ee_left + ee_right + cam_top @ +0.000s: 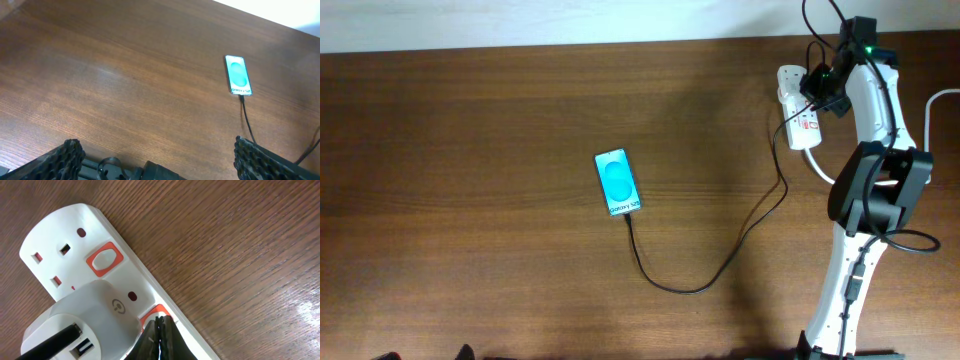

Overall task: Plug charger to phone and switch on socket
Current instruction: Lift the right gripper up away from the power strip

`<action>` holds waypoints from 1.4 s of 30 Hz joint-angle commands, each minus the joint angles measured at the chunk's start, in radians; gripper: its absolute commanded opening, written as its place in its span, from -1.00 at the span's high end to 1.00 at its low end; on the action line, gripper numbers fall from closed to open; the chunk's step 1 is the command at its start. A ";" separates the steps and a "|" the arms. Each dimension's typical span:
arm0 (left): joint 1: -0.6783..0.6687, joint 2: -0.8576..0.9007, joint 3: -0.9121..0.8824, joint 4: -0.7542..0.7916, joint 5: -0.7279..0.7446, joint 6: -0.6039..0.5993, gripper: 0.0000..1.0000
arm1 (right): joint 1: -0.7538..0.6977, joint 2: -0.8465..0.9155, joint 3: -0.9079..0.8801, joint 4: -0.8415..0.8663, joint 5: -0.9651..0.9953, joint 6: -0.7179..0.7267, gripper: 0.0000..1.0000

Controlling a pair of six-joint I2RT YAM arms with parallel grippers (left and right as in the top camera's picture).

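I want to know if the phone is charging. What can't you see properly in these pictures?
Red switch beside the adapter: right wrist view, the shut right gripper covers most of it, so on or off is unclear.
Socket: overhead, the right arm hides much of it.
Charger tip at the phone: too small in overhead and left wrist views to tell if fully in.

Cyan-screened phone [618, 182], black charger cable [692, 291], white socket [52, 232] with orange-red switches [104, 259], brown wood-grain table [470, 200].
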 commanded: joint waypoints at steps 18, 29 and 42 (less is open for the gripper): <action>0.003 -0.005 -0.004 0.000 -0.014 -0.016 -0.99 | 0.045 0.073 0.021 -0.013 -0.010 -0.007 0.91; 0.003 -0.005 -0.004 0.000 -0.014 -0.016 -0.98 | 0.114 0.086 -0.097 0.037 -0.050 0.016 0.91; 0.003 -0.005 -0.004 0.000 -0.014 -0.016 -0.99 | 0.218 0.086 -0.130 -0.009 -0.139 0.058 0.91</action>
